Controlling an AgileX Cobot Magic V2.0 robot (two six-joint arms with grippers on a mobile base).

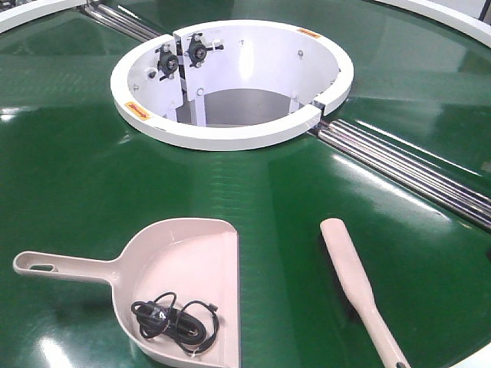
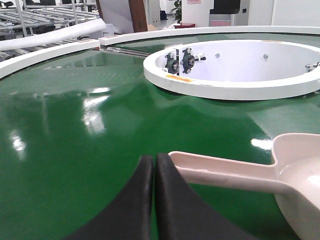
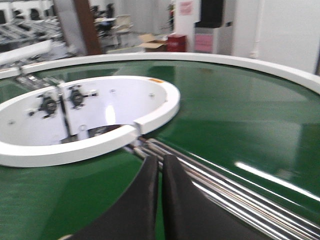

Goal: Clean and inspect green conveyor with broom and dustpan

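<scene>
Glossy green conveyor (image 1: pixel 77 169) w/ beige plastic dustpan (image 1: pixel 180 284), flat-handled broom (image 1: pixel 357 287); both grippers (image 2: pixel 154 162) (image 3: pixel 160 162) clenched, empty.

Left fingers (image 2: pixel 150 200): two matte black pieces, smooth, with rounded tips; each broadens in a curve toward the lower edge of the left wrist view, flaring toward 7 and 5 o'clock.
Left finger seam: a thin dark line between the inner faces, running toward 12 o'clock.
Right fingers (image 3: pixel 145 205): the same matte black, smooth curved outer edges, tips slightly blunter; slightly blurred.
Right finger seam: a narrow line between the inner faces.
Markings, screws, cables: cannot tell.
Front view: no part of the robot shows.
</scene>
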